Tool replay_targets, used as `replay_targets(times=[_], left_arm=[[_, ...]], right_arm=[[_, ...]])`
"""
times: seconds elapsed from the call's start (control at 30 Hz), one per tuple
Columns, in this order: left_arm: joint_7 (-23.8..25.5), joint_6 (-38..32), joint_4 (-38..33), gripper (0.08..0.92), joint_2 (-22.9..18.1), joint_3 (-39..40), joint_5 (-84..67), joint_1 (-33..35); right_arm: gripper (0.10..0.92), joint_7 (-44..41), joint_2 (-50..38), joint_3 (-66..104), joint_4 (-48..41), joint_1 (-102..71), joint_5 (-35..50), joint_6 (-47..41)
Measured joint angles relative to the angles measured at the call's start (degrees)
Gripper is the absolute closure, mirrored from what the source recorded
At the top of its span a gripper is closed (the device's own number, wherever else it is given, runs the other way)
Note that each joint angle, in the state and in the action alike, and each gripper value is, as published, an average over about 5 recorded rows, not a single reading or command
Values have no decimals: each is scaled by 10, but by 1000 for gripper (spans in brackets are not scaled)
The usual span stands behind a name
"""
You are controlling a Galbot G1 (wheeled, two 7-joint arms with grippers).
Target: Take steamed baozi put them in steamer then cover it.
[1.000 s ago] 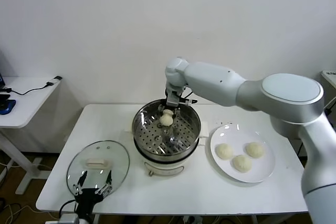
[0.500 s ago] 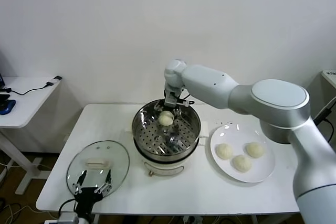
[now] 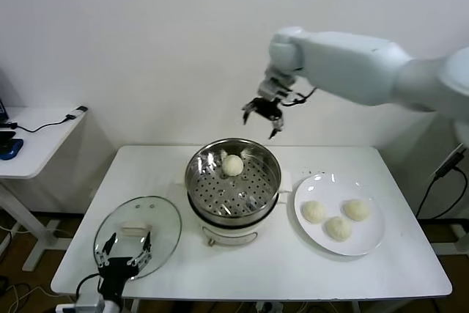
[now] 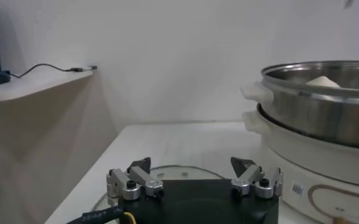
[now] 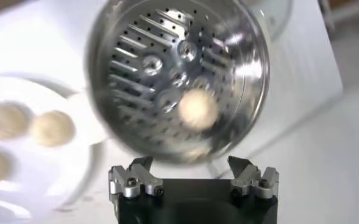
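A white table [image 3: 146,174] stands against a plain white wall, and a small side desk is near its left edge. The steamer [image 3: 233,181] sits in the middle of the table. One baozi [image 3: 232,165] lies on its perforated tray, toward the back wall of the pot. Three more baozi [image 3: 314,211] wait on a white plate [image 3: 370,243] near the right edge of the table, close together. The glass lid [image 3: 138,231] lies flat near the front left corner.

The right gripper [image 3: 264,113] hangs in the air above the back rim of the steamer, with its jaws apart and nothing between them. The left gripper [image 3: 123,249] is at the front left corner, well above the lid, its jaws also apart and empty.

The buns look soft and light, with a smooth skin, so a strong squeeze will probably dent or tear them. It seems best to take each one from above, the fingers on two opposite sides at the widest part, with a gentle closing. The neighbours on the plate are near, so the fingers need a free gap. The lid is probably heavier and fragile; its white handle is the place to hold.
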Motion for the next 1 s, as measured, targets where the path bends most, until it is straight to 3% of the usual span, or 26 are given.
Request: replay_targets(times=[0.4, 1.0], left_arm=[[0, 4, -8, 177, -6, -4, -2, 1], [0, 5, -6, 177, -10, -1, -1, 4]], right_arm=[[203, 70, -135, -62, 132, -29, 57, -202], [203, 182, -155, 70, 98, -266, 13, -349]])
